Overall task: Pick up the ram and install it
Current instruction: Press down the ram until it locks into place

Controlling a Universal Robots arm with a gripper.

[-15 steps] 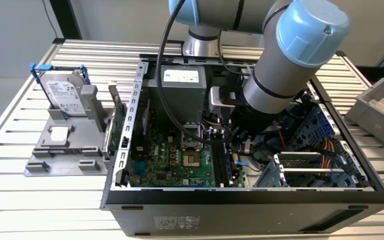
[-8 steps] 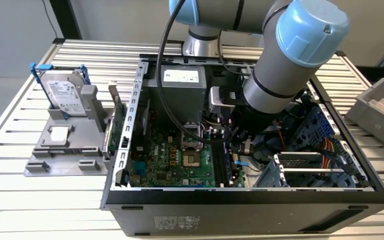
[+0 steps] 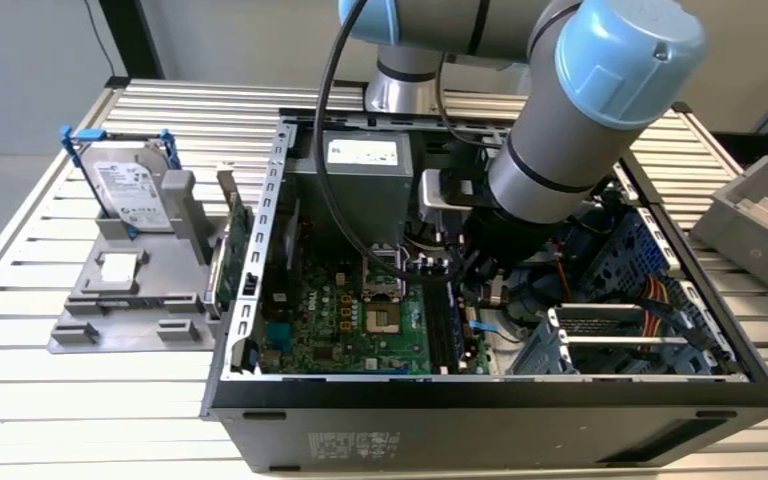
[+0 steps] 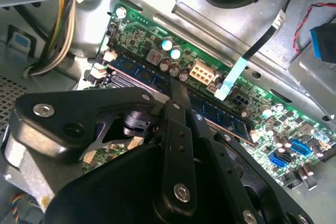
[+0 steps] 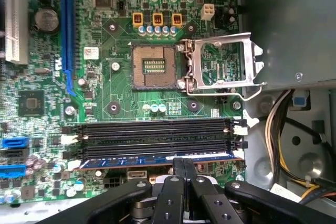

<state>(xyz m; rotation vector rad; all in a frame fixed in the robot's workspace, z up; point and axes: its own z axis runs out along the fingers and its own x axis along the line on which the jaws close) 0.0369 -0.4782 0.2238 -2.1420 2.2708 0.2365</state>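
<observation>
Black claw (image 5: 184,169), pinched shut on the blue ram stick (image 5: 157,158), should press it evenly into the motherboard's slot.

Green motherboard (image 5: 47,85) with black memory slots (image 5: 155,135) carrying white end latches; blue RAM module (image 5: 157,159) with black chips; long blue expansion slot (image 5: 66,30); silver socket frame (image 5: 220,64). Black gripper (image 5: 184,169). Arm (image 3: 584,120) silver-grey with light blue caps. Black computer case (image 3: 491,420). Grey ribbed table (image 3: 37,390).
</observation>
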